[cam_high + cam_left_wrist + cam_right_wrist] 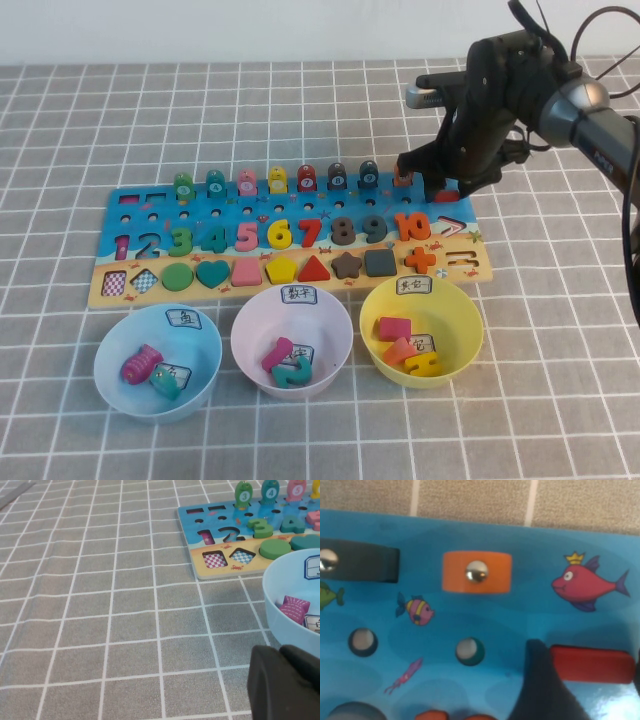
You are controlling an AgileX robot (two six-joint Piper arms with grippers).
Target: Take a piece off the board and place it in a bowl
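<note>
Your right end effector [432,186] sits spread around the piece [592,664] at the board's [150,280] far right corner, not yet clenched. Your left end effector [285,682] rests near the light blue bowl [282,615]; it is closed and empty.

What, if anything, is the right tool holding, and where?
Nothing yet. The right tool is down at the board's far right corner, one finger beside the red bar's end. Left tool holds nothing.
</note>
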